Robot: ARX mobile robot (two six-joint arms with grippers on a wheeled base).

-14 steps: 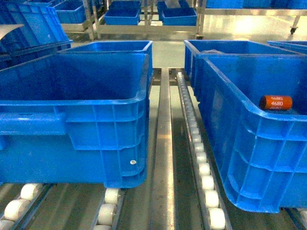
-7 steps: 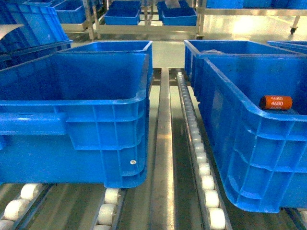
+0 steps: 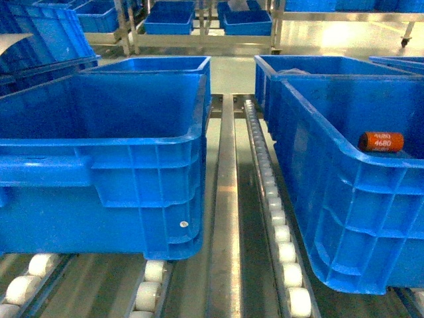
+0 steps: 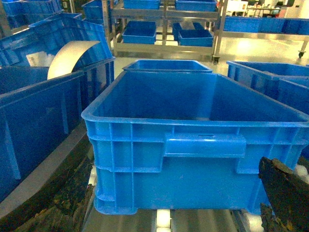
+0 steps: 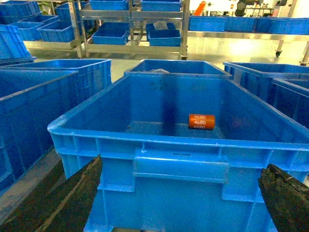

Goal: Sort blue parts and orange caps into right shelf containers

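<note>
Roller lanes [image 3: 285, 252] carry two bins [image 3: 99, 159], side by side, more behind. Right gripper [image 5: 181, 203] sits low before the right bin [image 5: 178, 164], fingers [image 5: 285, 198] spread wide, holding nothing. One cap [image 5: 202, 121] lies in that bin at 12 o'clock from the gripper, long axis crosswise. Right arm looks nearer. Left gripper [image 4: 174, 212] open too, empty, facing the left bin [image 4: 203, 145]. No blue parts visible anywhere.

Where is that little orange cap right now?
The orange cap lies on its side inside the right blue bin, near its far wall, alone there.
</note>
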